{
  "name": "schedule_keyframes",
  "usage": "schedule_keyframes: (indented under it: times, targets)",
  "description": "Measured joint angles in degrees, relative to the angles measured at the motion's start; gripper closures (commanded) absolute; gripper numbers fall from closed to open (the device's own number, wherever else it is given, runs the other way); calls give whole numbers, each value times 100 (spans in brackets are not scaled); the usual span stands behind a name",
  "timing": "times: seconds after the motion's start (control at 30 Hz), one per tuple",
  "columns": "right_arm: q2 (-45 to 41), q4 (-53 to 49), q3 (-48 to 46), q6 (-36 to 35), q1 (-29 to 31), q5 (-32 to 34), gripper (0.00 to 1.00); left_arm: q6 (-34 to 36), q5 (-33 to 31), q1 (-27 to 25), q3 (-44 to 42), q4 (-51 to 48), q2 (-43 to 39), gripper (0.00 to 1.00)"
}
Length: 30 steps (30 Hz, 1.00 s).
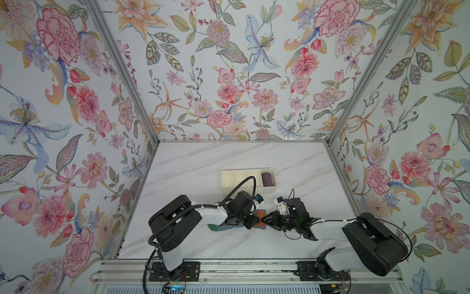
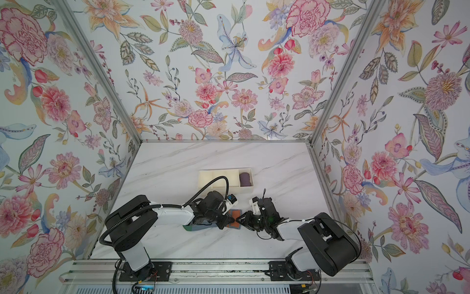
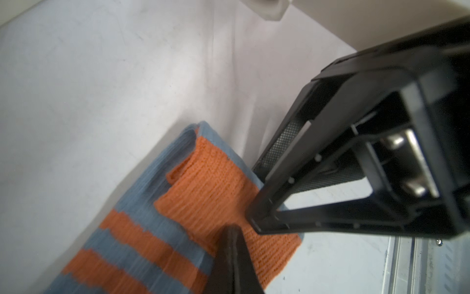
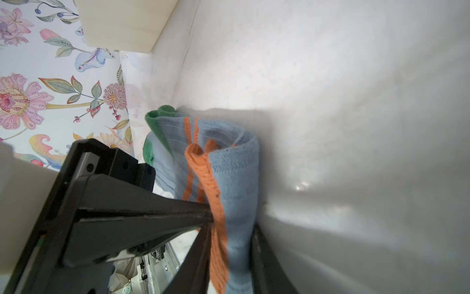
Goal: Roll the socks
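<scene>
The socks [image 1: 259,213] [image 2: 235,213] lie flat on the marble table between both arms: blue-grey ribbed, with orange stripes, an orange cuff [image 3: 203,198] and a green toe [image 1: 213,227] showing under the left arm. My left gripper [image 3: 231,230] is shut, and its joined tips press down on the orange cuff. My right gripper [image 4: 231,236] is part open at the cuff end of the socks [image 4: 236,178], with blue-grey and orange fabric standing between its fingers. In both top views the two grippers meet tip to tip over the cuff, and the arms hide most of the socks.
A cream divided tray [image 1: 244,171] [image 2: 221,171] stands just behind the grippers. A dark purple rolled bundle [image 1: 268,178] [image 2: 246,178] sits in its right-hand compartment. Floral walls enclose the table on three sides, and a metal rail runs along the front edge.
</scene>
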Motion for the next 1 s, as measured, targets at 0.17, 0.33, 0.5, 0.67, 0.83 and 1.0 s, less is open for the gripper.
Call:
schedule_keyframes:
  times: [0.17,0.33,0.5,0.67,0.83,1.0]
  targets:
    - [4,197,-98,153,28,2,72,-17,24,13,-35,63,0,100]
    - [13,236,-114,243,42,15,74,-17,37,17,-35,68,0,100]
    - [11,208,-109,275,42,59,79,-17,39,17,-35,66,0,100]
    - [-39,66,-85,273,55,197,83,-17,39,17,-35,59,-9,100]
    - [-144,-407,90,109,74,345,87,-17,37,17,-35,33,-31,100]
    - [-356,-1110,319,-225,101,525,87,-24,17,24,-50,-155,-151,100]
